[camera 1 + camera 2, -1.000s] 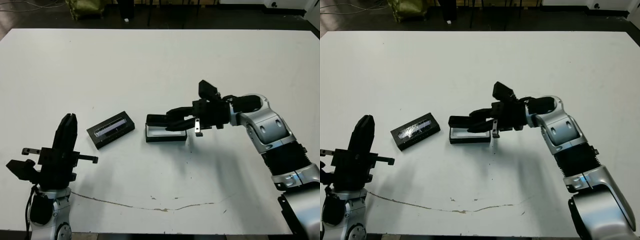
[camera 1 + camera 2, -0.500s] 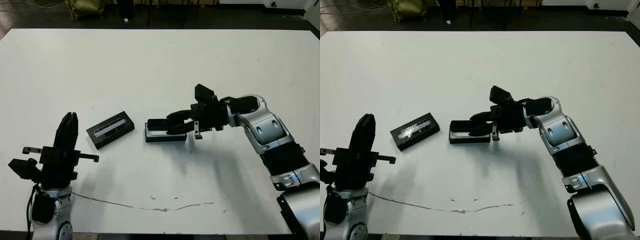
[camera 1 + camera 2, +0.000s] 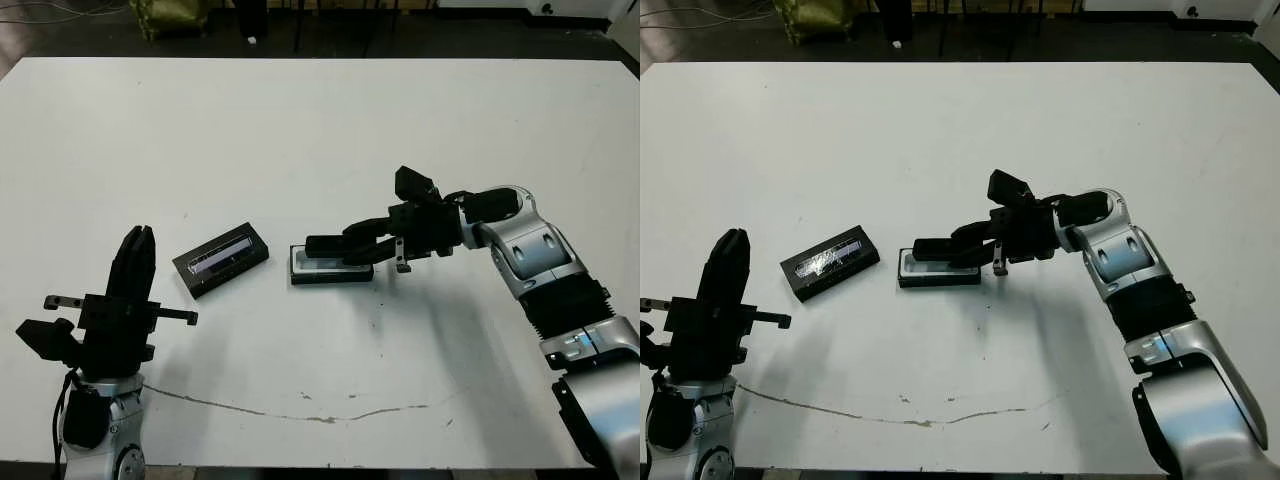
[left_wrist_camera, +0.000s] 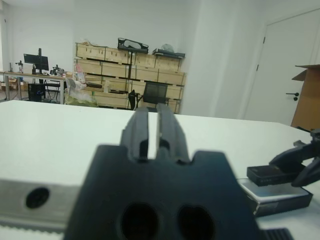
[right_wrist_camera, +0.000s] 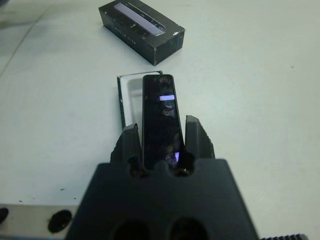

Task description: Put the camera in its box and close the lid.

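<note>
My right gripper (image 3: 352,240) is shut on the camera (image 5: 161,112), a slim black bar that sticks out past its fingertips. The camera (image 3: 322,243) hangs lengthwise just above the box (image 3: 330,273), a shallow black tray whose white lining (image 5: 131,92) shows beyond the bar's end. The lid (image 3: 221,259), black with a silvery strip, lies flat on the table left of the box. Far to the left my left gripper (image 3: 137,242) points upward near the table's front edge, shut and empty.
The white table (image 3: 300,130) stretches far behind the box and lid. A thin dark crack line (image 3: 300,412) runs along the front of the table. Beyond the table's far edge are a dark floor and an olive bag (image 3: 170,15).
The right gripper dipped toward the box, then drew back a little to the right with the camera still in it. The left arm, lid and box have stayed put.
</note>
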{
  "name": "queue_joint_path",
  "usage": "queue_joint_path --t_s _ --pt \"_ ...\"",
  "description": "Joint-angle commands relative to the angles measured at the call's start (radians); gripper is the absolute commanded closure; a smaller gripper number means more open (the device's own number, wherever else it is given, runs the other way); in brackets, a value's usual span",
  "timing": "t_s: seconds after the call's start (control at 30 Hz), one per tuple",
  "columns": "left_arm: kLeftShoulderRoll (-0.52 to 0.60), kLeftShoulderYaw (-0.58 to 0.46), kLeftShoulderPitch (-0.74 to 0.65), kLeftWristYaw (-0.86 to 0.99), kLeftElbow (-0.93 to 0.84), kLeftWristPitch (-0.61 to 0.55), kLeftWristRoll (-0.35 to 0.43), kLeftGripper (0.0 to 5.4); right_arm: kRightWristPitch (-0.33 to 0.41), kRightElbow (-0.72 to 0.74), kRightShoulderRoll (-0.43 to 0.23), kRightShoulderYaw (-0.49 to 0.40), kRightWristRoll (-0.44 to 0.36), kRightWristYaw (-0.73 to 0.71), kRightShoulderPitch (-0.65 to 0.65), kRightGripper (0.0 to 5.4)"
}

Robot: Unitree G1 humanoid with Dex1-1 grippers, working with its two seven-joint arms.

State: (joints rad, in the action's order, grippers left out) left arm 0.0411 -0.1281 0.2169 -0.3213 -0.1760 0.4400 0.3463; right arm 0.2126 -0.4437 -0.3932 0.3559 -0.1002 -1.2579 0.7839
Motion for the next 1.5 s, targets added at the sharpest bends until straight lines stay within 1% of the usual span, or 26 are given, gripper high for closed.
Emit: queue_joint_path --t_s 0.03,0.33,0.47,0.63,0.77,0.93,1.07,1.27,1.5 --pt "0.006 -0.001 0.008 -0.006 0.016 -0.002 0.001 5.4 -0.016 -0.023 0.0 0.012 0.024 -0.017 0.016 5.01" --pt "0.0 0.005 0.019 0.003 0.002 -0.01 -0.003 5.4 -0.001 -0.02 0.009 0.04 0.058 -0.041 0.036 5.01" --pt "0.0 0.002 0.013 0.003 0.02 0.014 -0.015 5.4 0.007 -0.011 0.01 0.039 0.052 -0.045 0.033 5.01" --pt "-0.002 0.005 0.019 0.016 0.015 0.007 -0.025 5.4 0.025 -0.009 0.011 0.033 0.045 -0.054 0.032 5.01" --pt "-0.003 0.004 0.02 0.026 0.019 0.019 -0.043 5.4 0.021 -0.005 0.011 0.027 0.04 -0.055 0.027 5.01" --pt "-0.005 0.009 0.028 0.027 0.005 -0.002 -0.022 5.4 0.043 0.007 0.007 0.032 0.044 -0.058 0.028 5.01" --pt "-0.007 0.01 0.031 0.032 0.009 0.015 -0.035 5.4 0.051 0.017 0.004 0.038 0.049 -0.061 0.023 5.01" --pt "-0.007 0.012 0.033 0.032 0.009 0.01 -0.028 5.4 0.045 0.011 0.008 0.042 0.055 -0.055 0.02 5.01" --pt "-0.01 0.011 0.033 0.037 0.011 0.014 -0.033 5.4 0.069 0.021 0.006 0.052 0.062 -0.056 0.024 5.01"
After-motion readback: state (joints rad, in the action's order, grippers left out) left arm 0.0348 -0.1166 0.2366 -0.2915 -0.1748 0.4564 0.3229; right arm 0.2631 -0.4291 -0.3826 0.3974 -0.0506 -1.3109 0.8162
